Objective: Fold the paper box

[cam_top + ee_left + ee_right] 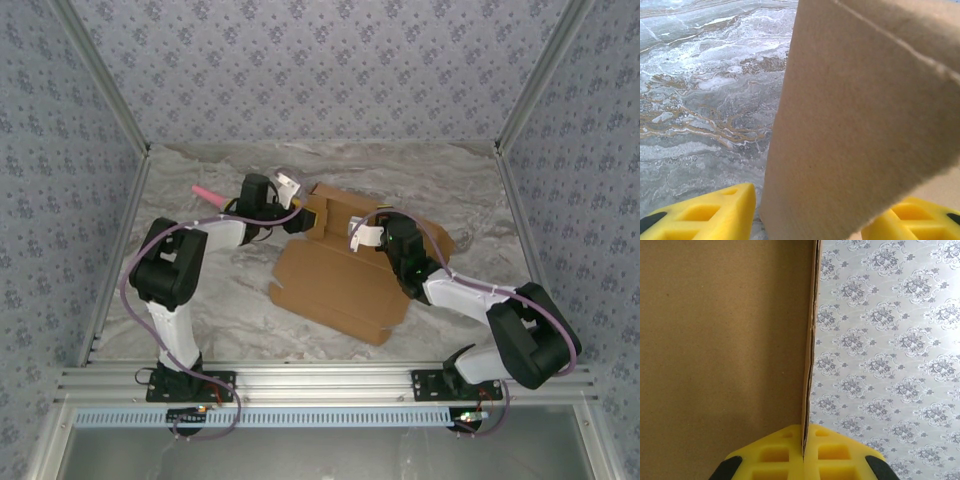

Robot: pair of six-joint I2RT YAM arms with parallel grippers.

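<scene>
The right gripper (803, 442) clamps a raised panel of the paper box (340, 285), seemingly to keep it upright. The left gripper (807, 212) stands open around a side flap, likely to fold it. The rest lies flat on the surface (450, 180) beneath both.

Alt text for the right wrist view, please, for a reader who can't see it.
The right gripper, yellow-fingered, is shut on the thin edge of the paper box, which runs straight up the picture. Plain brown cardboard lies left of that edge, a grey floral-patterned wall right of it.
</scene>
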